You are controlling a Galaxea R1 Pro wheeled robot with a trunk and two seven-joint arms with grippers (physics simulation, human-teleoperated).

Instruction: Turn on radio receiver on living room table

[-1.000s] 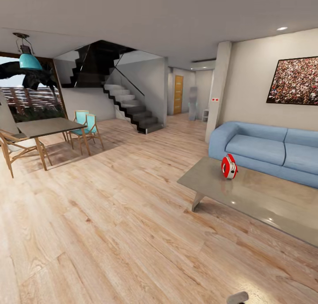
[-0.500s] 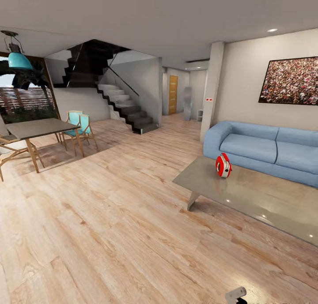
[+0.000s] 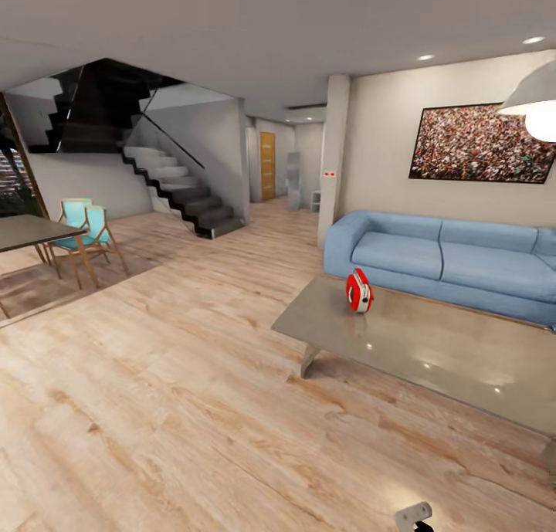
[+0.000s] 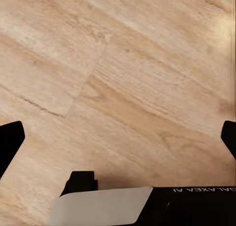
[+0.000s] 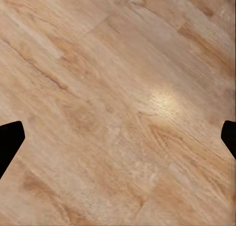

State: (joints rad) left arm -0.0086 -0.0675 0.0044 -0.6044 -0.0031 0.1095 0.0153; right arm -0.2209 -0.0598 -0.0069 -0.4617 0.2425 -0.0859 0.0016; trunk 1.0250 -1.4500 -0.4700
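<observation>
**Still across the room from a small, tippable radio**

Upright near the table's (image 3: 432,347) left end, in front of the blue sofa (image 3: 440,258), stands the radio receiver (image 3: 358,291). It looks light, rigid and slick-shelled; on glossy grey it would likely skid, so steady the body and press gently. Both wrist views show wooden floor (image 4: 128,88) between widely parted fingertips, holding nothing.

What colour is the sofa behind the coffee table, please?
The sofa is light blue; the head view shows it best, behind the grey table.
</observation>
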